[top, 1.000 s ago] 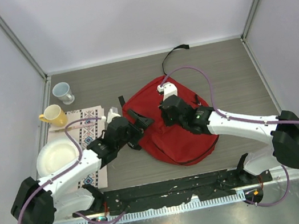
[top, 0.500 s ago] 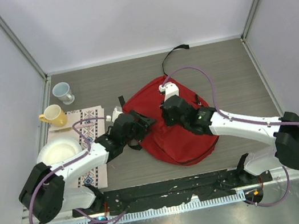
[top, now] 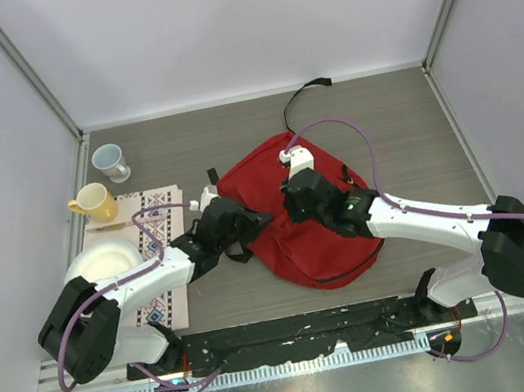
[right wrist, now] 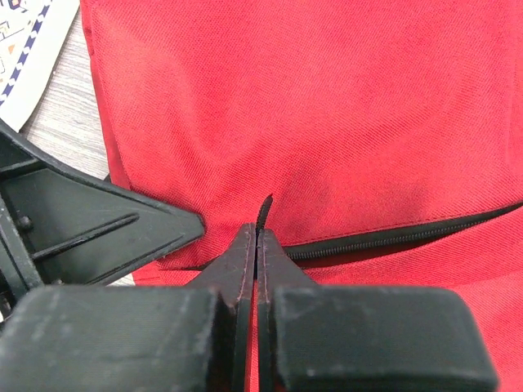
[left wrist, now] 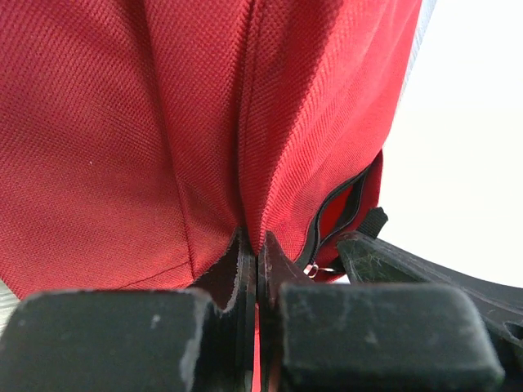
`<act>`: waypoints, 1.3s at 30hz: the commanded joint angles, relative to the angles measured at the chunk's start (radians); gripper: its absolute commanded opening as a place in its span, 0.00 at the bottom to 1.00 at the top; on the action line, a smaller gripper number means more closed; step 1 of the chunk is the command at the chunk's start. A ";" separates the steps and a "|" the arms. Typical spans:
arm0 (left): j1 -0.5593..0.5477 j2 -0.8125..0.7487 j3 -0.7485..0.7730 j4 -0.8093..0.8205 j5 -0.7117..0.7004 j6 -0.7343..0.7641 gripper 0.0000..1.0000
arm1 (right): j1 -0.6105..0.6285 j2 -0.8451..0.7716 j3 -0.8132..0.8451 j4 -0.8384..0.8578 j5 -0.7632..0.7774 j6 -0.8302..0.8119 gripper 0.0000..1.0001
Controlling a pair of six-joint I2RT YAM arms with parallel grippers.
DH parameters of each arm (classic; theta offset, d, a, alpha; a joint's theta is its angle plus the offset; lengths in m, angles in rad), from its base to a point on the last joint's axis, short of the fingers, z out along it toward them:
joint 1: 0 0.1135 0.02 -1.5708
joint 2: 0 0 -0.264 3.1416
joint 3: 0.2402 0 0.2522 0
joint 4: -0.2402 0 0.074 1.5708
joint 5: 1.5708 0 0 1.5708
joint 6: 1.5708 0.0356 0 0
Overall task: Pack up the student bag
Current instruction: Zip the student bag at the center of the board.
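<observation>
The student bag (top: 325,236) lies flat in the middle of the table, red with black zipper trim. My left gripper (top: 262,219) is at the bag's left edge. In the left wrist view the left gripper (left wrist: 256,245) is shut on a pinched fold of the student bag (left wrist: 122,139), beside a part-open zipper (left wrist: 331,220). My right gripper (top: 293,215) sits just right of it on the bag's top. In the right wrist view the right gripper (right wrist: 257,237) is shut on a black zipper pull tab (right wrist: 264,206), at the end of a zipper (right wrist: 392,237) across the student bag (right wrist: 327,106).
A yellow mug (top: 92,201) and a pale mug (top: 111,162) stand at the far left. A white bowl (top: 93,276) rests on a flat patterned piece (top: 157,225) left of the bag. A black strap (top: 304,97) trails toward the back wall.
My left gripper moved right to the bag's left edge and went from open to shut on the fabric. The right gripper has stayed shut in place.
</observation>
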 commanded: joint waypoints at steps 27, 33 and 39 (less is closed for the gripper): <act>0.396 -0.128 -0.007 -0.106 0.438 0.462 0.00 | -0.164 -0.068 -0.041 0.007 0.127 0.061 0.01; 0.477 -0.089 0.048 -0.112 0.562 0.554 0.00 | -0.208 -0.103 -0.080 0.007 0.130 0.073 0.01; 0.524 -0.028 0.091 -0.145 0.666 0.618 0.00 | -0.245 -0.141 -0.127 0.005 0.127 0.093 0.01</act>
